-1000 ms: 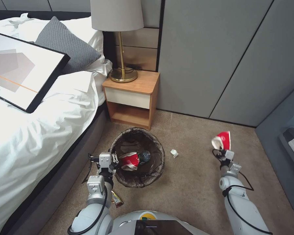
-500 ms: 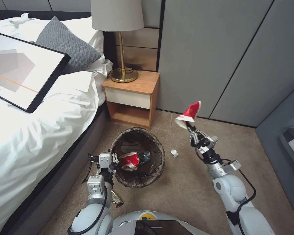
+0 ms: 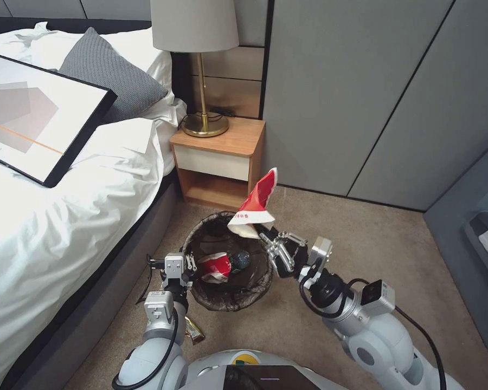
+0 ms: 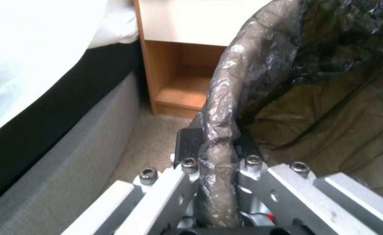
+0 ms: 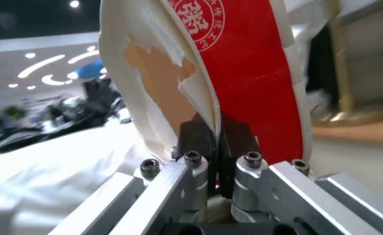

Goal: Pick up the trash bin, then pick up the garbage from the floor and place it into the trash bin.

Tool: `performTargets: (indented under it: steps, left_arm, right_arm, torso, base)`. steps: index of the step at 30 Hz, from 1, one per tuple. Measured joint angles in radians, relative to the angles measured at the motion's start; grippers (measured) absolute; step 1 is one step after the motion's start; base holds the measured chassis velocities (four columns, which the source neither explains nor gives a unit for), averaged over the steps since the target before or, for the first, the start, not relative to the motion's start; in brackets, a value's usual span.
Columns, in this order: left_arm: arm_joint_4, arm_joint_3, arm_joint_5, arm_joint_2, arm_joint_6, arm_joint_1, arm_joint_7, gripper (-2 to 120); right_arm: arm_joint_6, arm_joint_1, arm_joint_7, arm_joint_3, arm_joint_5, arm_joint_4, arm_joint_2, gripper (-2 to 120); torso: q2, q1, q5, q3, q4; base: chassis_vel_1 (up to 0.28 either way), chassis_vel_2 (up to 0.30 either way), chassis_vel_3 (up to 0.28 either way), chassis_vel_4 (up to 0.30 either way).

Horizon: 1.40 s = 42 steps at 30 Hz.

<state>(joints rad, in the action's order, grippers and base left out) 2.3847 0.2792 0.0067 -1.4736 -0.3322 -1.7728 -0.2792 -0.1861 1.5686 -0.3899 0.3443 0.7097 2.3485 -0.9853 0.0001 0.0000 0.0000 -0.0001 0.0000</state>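
Our left gripper (image 3: 190, 264) is clamped on the rim of the trash bin (image 3: 230, 304), w/ the bin in front of the nightstand (image 3: 218, 162) by the bed (image 3: 49, 216). Our right gripper (image 3: 265, 239) pinches a red-and-white packet (image 3: 255, 208) above the bin's right edge. Another packet (image 3: 215, 267) & a bottle (image 3: 239, 259) lie inside.

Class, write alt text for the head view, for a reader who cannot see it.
The right tool holds a crumpled red-and-white paper packet above the round bin lined with a dark brown bag, whose rim the left tool grips. The bin hangs above beige carpet beside a white bed and in front of a wooden nightstand.
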Motion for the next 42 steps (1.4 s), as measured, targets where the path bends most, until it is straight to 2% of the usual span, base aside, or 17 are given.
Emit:
performTargets:
  steps: [8,13,19,24,26,29,30,32,33,35,36,42]
  left_arm:
    - [0.0,0.0,0.0,0.0,0.0,0.0,0.0,2]
    - [0.0,0.0,0.0,0.0,0.0,0.0,0.0,2]
    - [0.0,0.0,0.0,0.0,0.0,0.0,0.0,2]
    - [0.0,0.0,0.0,0.0,0.0,0.0,0.0,2]
    - [0.0,0.0,0.0,0.0,0.0,0.0,0.0,2]
    - [0.0,0.0,0.0,0.0,0.0,0.0,0.0,2]
    - [0.0,0.0,0.0,0.0,0.0,0.0,0.0,2]
    - [0.0,0.0,0.0,0.0,0.0,0.0,0.0,2]
    - [0.0,0.0,0.0,0.0,0.0,0.0,0.0,2]
    - [0.0,0.0,0.0,0.0,0.0,0.0,0.0,2]
    - [0.0,0.0,0.0,0.0,0.0,0.0,0.0,2]
    - [0.0,0.0,0.0,0.0,0.0,0.0,0.0,2]
  right_arm:
    - [0.003,0.004,0.01,-0.027,-0.009,0.001,0.007,0]
    - [0.006,0.012,0.017,-0.09,-0.039,-0.014,0.009,0]
    - [0.003,0.008,0.031,-0.174,-0.085,-0.091,-0.013,0]
    - [-0.004,0.003,0.036,-0.196,-0.095,-0.137,-0.022,0]
    - [-0.009,0.001,0.038,-0.203,-0.101,-0.158,-0.027,4]
    - [-0.016,-0.005,0.041,-0.225,-0.124,-0.213,-0.046,18]
    - [-0.016,-0.005,0.041,-0.225,-0.124,-0.213,-0.046,18]
    - [-0.013,-0.007,0.042,-0.231,-0.138,-0.237,-0.053,28]
    - [-0.013,-0.007,0.042,-0.231,-0.138,-0.237,-0.053,28]
    - [-0.011,0.001,0.056,-0.244,-0.152,-0.245,-0.052,39]
    - [-0.011,0.001,0.056,-0.244,-0.152,-0.245,-0.052,39]
    - [-0.004,0.016,0.092,-0.252,-0.162,-0.243,-0.038,63]
  torso:
    - [0.0,0.0,-0.0001,0.0,0.0]
    - [0.0,0.0,0.0003,0.0,-0.0001]
    - [0.0,0.0,0.0,0.0,0.0]
    - [0.0,0.0,0.0,0.0,0.0]
    - [0.0,0.0,0.0,0.0,0.0]
    - [0.0,0.0,0.0,0.0,0.0]
    - [0.0,0.0,0.0,0.0,0.0]
    - [0.0,0.0,0.0,0.0,0.0]
    - [0.0,0.0,0.0,0.0,0.0]
    - [0.0,0.0,0.0,0.0,0.0]
    - [0.0,0.0,0.0,0.0,0.0]
    - [0.0,0.0,0.0,0.0,0.0]
  base:
    - [0.0,0.0,0.0,0.0]
    - [0.0,0.0,0.0,0.0]
    - [0.0,0.0,0.0,0.0]
    - [0.0,0.0,0.0,0.0]
    - [0.0,0.0,0.0,0.0]
    - [0.0,0.0,0.0,0.0]
    - [0.0,0.0,0.0,0.0]
    - [0.0,0.0,0.0,0.0]
    - [0.0,0.0,0.0,0.0]
    - [0.0,0.0,0.0,0.0]
    - [0.0,0.0,0.0,0.0]
    - [0.0,0.0,0.0,0.0]
